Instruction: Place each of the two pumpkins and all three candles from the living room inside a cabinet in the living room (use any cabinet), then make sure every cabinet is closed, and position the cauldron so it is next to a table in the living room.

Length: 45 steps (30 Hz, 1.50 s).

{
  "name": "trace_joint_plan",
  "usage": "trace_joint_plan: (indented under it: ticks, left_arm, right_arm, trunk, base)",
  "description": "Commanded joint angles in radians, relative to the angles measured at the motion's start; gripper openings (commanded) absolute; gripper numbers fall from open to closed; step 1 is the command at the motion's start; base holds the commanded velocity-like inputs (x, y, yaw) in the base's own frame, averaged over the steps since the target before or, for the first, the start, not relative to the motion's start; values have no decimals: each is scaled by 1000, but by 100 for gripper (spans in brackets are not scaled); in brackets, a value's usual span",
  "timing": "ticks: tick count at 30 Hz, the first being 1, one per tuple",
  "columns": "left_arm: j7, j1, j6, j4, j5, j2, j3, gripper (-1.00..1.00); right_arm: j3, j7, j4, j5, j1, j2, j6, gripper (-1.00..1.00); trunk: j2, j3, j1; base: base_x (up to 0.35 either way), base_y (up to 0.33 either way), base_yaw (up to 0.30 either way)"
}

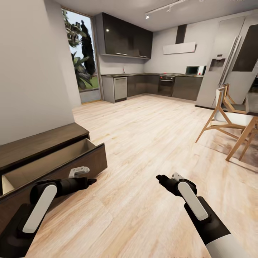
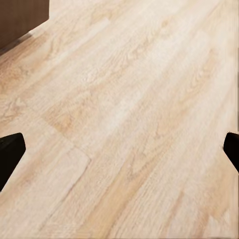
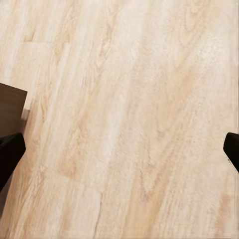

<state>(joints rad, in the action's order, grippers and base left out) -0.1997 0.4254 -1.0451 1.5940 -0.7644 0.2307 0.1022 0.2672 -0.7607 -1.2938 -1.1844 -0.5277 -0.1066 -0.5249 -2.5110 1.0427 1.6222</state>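
Observation:
The cabinet (image 1: 39,142), a low dark-brown unit, stands against the left wall. Its near drawer (image 1: 57,157) is pulled out, and the part of its inside that shows holds nothing. My left gripper (image 1: 91,181) hovers just in front of that drawer front, over the floor. It is open and empty, with its black fingertips (image 2: 10,154) wide apart. A corner of the cabinet (image 2: 22,17) shows in the left wrist view. My right gripper (image 1: 160,178) hangs over bare floor, open and empty. The pumpkins, candles and cauldron are out of view.
Light wood floor (image 1: 143,136) runs back to a kitchen with dark units (image 1: 157,84) and a fridge (image 1: 222,61). Wooden chairs (image 1: 229,118) stand at the right. A tall window (image 1: 82,57) sits beyond the left wall.

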Motion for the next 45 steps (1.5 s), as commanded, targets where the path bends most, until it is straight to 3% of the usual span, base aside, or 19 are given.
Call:
trace_joint_plan:
  ticks: [1, 45]
  left_arm:
    - [-10, 0, -2, 1, -10, 1, 3, 100]
    - [-9, 0, -2, 1, -12, -2, 7, 100]
  right_arm:
    - [1, -7, -1, -7, -1, -1, -1, 100]
    - [-10, -3, 34, -11, -1, -4, 2, 100]
  trunk:
    - [0, 0, 0]
    - [0, -28, 0]
  base:
    - [0, 10, -240]
    - [0, 1, -274]
